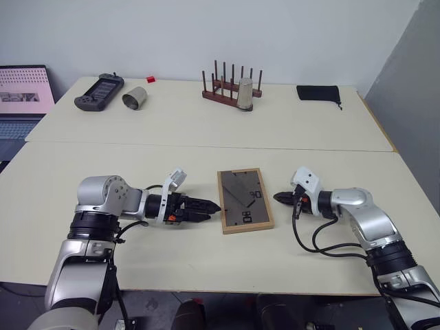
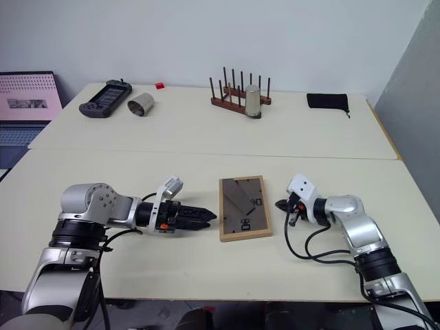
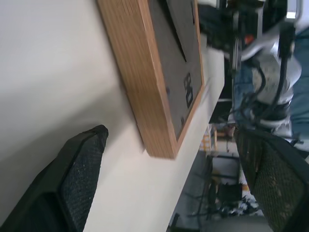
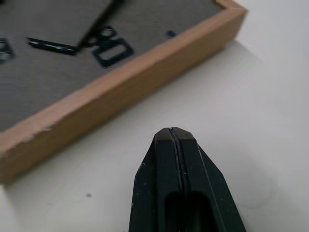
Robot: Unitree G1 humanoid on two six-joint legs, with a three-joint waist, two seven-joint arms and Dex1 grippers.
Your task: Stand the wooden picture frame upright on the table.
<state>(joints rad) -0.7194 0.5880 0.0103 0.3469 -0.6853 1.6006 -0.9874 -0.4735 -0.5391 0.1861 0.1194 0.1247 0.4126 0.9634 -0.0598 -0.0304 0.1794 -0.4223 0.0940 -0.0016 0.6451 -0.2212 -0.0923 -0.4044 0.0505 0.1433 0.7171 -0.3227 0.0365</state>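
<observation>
So the frame (image 1: 245, 200) lies flat, back panel up, on the near half of the tabletop (image 1: 137, 148), roughly midway between its left and right edges and closer to the near edge than to the seam. Its long axis runs from the near edge toward the far edge, tilted a touch off square. The left claw (image 1: 210, 206) sits just beside the frame's left side, released with its fingers (image 3: 82, 179) spread wide, not touching. The right claw (image 1: 280, 198) is clenched tight on nothing, tip aimed at the frame's right side, a small gap between them.
</observation>
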